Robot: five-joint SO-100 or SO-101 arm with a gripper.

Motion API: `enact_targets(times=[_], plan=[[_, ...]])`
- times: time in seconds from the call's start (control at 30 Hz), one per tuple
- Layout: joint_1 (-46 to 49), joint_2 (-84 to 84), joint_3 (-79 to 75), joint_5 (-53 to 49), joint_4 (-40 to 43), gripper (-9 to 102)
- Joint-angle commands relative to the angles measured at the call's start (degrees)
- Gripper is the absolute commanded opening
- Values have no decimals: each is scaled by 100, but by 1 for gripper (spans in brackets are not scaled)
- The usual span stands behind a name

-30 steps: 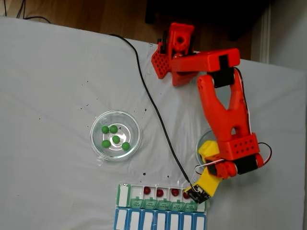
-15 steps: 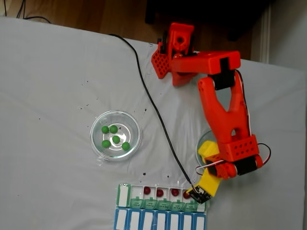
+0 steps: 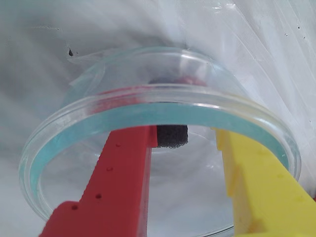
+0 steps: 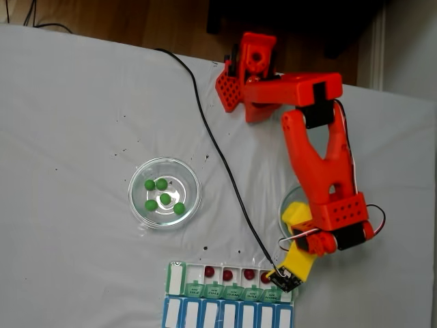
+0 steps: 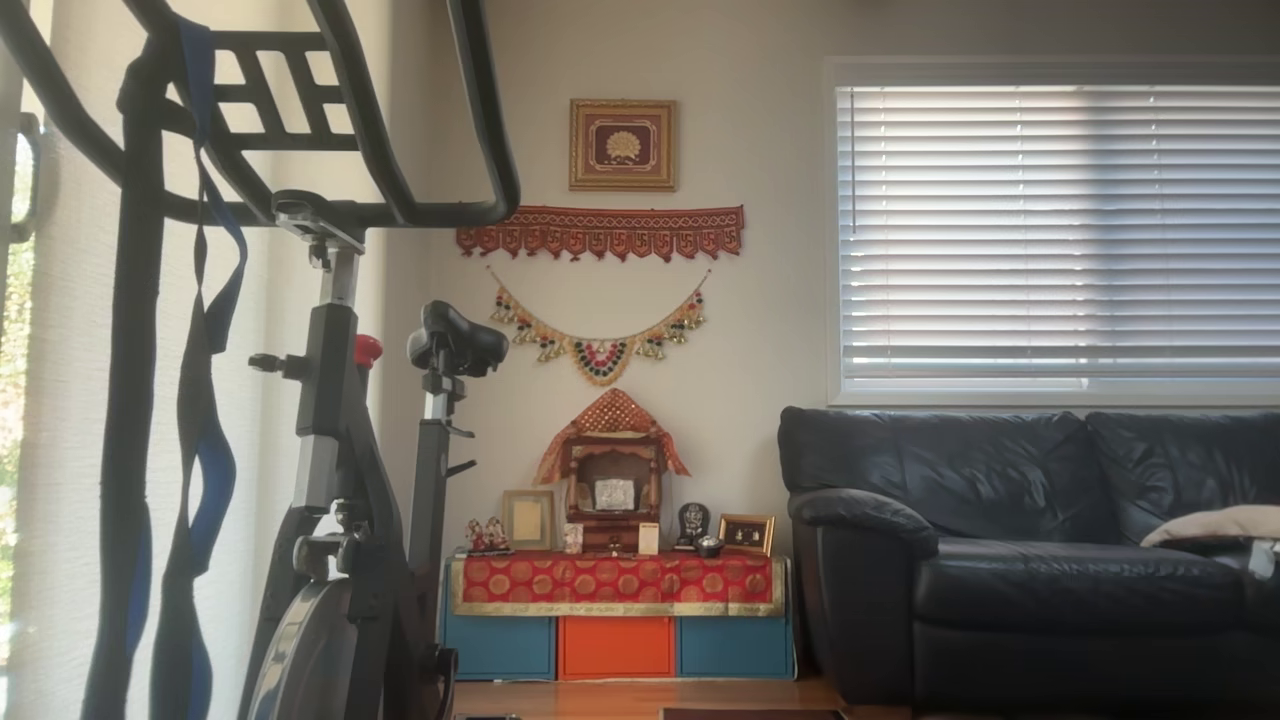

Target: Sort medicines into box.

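Observation:
In the wrist view my gripper is open, with the red finger on the left and the yellow finger on the right. Both reach over the rim of a clear glass dish. A blurred dark red medicine shows at the dish's far side, beyond the fingertips. In the fixed view the gripper hangs over that dish, which the arm mostly hides. The box lies at the bottom edge, with dark red medicines in several open compartments. Several green medicines lie in a second dish.
A black cable runs across the white cloth from the table's far edge to the wrist camera, which hangs over the box's right end. The table's far edge lies behind the base. The other view shows a living room.
Almost nothing: the arm has shifted only slightly over the right dish. The medicines, dishes and box lie as before.

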Motion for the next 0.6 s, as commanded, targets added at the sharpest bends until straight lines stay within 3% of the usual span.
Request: enact_targets(times=[0.0,0.57], plan=[[97,114,-413,-70,-62,7],[70,70,-404,-62,-62,1]])
